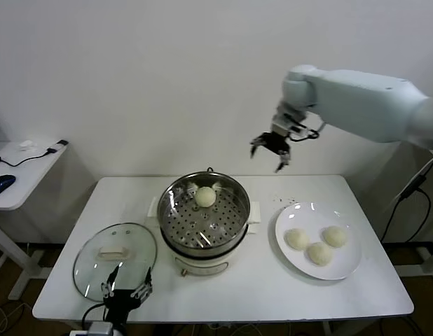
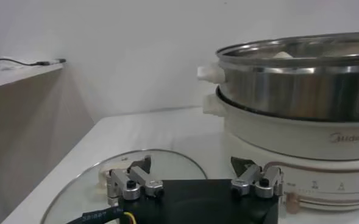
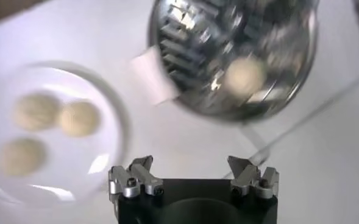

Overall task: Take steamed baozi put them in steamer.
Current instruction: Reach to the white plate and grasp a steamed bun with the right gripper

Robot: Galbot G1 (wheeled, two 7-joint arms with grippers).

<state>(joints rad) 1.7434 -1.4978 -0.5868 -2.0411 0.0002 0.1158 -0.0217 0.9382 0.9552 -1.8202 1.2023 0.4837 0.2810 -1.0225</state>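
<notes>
One cream-white baozi [image 1: 206, 197] lies at the back of the steel steamer [image 1: 176, 224] on its cream pot base. Three more baozi [image 1: 297, 239] [image 1: 319, 253] [image 1: 335, 236] rest on the white plate [image 1: 346, 265] to the right. My right gripper [image 1: 270, 150] hangs open and empty high above the table, behind and between steamer and plate. The right wrist view looks down on the steamer [image 3: 185, 36] with its baozi [image 3: 245, 75] and the plated baozi [image 3: 78, 118]. My left gripper [image 1: 125, 289] stands open and empty at the table's front left, over the glass lid [image 2: 81, 182].
The round glass lid [image 1: 90, 269] with a cream handle lies flat at the front left of the white table [image 1: 272, 294]. A side desk [image 1: 20, 175] with a blue mouse and a cable stands to the far left.
</notes>
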